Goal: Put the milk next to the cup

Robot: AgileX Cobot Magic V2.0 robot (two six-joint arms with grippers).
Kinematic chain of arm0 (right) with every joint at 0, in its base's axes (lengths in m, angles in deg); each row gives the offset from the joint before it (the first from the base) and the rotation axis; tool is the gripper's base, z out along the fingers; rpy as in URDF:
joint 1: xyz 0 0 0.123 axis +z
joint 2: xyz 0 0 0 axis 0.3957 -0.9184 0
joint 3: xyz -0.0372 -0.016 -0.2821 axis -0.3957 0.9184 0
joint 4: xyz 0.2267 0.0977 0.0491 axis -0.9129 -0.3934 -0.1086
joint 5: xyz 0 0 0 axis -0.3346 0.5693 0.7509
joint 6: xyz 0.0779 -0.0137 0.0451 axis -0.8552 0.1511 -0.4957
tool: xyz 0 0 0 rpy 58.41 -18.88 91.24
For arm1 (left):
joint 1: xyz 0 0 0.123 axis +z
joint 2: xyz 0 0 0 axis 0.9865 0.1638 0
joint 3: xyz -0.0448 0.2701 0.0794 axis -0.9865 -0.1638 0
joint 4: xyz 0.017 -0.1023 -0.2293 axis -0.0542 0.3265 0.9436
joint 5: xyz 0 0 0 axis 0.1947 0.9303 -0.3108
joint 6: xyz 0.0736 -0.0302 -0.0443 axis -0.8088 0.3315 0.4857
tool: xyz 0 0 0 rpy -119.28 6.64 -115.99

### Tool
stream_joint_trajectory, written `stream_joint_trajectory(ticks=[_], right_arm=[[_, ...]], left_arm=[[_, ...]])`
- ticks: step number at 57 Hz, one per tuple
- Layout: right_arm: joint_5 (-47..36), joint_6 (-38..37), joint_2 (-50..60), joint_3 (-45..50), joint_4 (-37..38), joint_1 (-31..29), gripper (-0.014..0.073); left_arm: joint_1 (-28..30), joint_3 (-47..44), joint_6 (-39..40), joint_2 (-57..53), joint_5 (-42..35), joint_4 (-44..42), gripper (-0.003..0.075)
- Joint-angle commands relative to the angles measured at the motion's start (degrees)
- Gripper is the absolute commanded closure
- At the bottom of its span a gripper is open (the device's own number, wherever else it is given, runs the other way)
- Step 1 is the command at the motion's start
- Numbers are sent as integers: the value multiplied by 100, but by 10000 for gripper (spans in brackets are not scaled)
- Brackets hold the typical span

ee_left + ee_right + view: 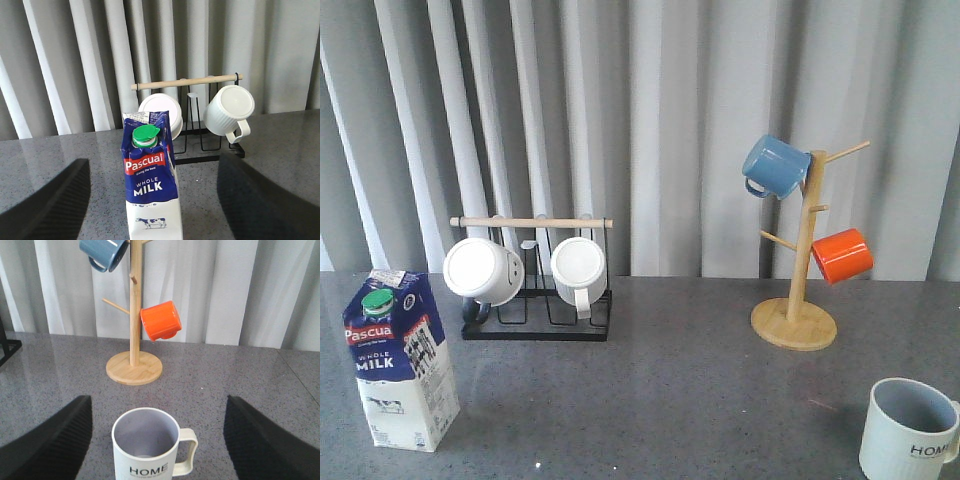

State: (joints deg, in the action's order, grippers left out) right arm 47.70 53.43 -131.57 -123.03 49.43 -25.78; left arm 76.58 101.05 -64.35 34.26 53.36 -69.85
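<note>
A tall blue-and-white gable-top milk carton (402, 362) with a green round cap, a red "Pascual" band and "WHOLE MILK" lettering stands upright near the front left corner of the speckled dark grey desk (650, 390). The pale grey-white smooth cup (910, 428) with a grey inside, a side handle and "HOME" printed in black stands upright at the front right corner, well apart from the carton, with most of the desk's width between them. Behind the carton, a black wire rack (535, 300) topped by a light wooden rod carries two plain white mugs (484, 271) lying on their sides. Toward the back right, a bamboo mug tree (798, 290) on a round base holds a blue mug (775, 165) high up and an orange mug (841, 255) lower down. Grey pleated curtains (670, 120) close off the background. In the left wrist view, the left gripper (150, 200) is spread wide, its dark fingers (50, 205) on either side of the carton without touching it. In the right wrist view, the right gripper (150, 440) is likewise released, its fingers (270, 440) flanking the cup with clear gaps on both sides. Neither arm appears in the front view.
</note>
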Motion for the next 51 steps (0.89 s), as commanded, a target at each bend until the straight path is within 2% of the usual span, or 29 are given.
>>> stream_joint_trajectory(ticks=[1, 7, 12, 25, 32, 44, 51], right_arm=[[-203, 220, -11, -198, 339, 0, 49], [-160, 305, -123, -169, 505, -142, 49], [-628, 305, -391, 71, 642, -575, 49], [-3028, 289, -1371, 1312, 660, -1217, 49], [-4247, 262, -1852, 1678, 881, -1567, 49], [-4576, 140, -2614, 1628, 1280, -2057, 49], [-4781, -271, -2949, 1442, 2095, -2194, 49]], left_arm=[[-16, 197, 60, 8, -450, 90, 200], [-16, 197, 60, 8, -450, 90, 200], [-16, 197, 60, 2, -450, 85, 200], [-16, 197, 60, 2, -450, 85, 200], [-16, 197, 60, 2, -450, 85, 200], [-16, 197, 60, 2, -450, 85, 200], [-16, 197, 60, 2, -450, 85, 200]])
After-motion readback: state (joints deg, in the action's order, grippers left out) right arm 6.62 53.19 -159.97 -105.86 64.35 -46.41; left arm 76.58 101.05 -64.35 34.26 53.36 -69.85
